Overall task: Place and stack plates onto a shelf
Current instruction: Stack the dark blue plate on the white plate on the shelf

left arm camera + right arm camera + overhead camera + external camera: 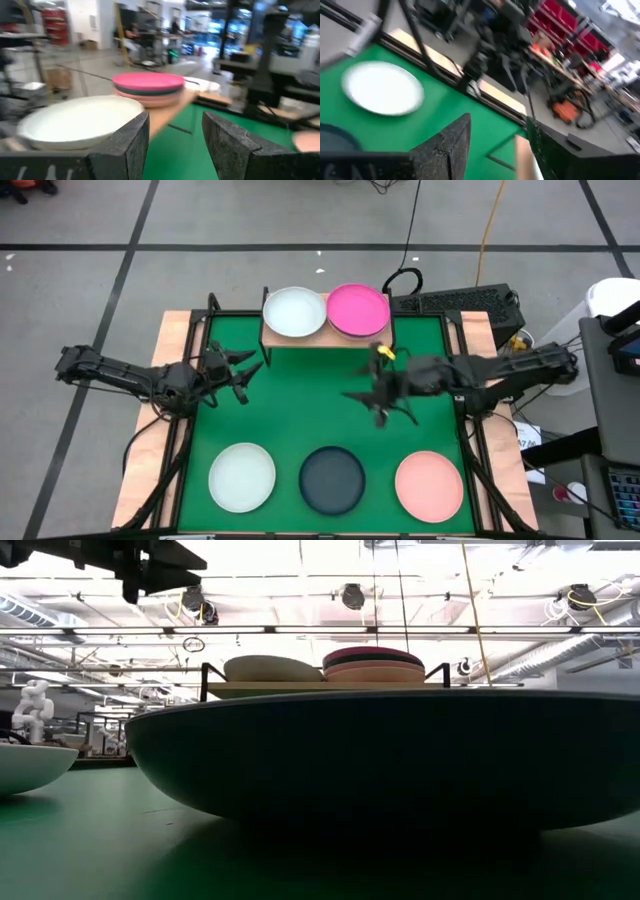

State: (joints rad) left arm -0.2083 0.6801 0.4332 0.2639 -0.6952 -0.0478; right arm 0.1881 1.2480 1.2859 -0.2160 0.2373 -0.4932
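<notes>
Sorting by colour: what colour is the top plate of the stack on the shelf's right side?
Magenta: the round magenta plastic plate tops that stack, clearest in the high view.

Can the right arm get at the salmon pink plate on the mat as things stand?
Probably yes. The right gripper hangs open and empty over the green mat, and the salmon pink plate lies uncovered on that arm's side, apart from the dark plate. Nothing shows between them.

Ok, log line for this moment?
shelf: white plate, magenta stack | mat: three plates | left gripper open, empty | right gripper open, empty
</notes>
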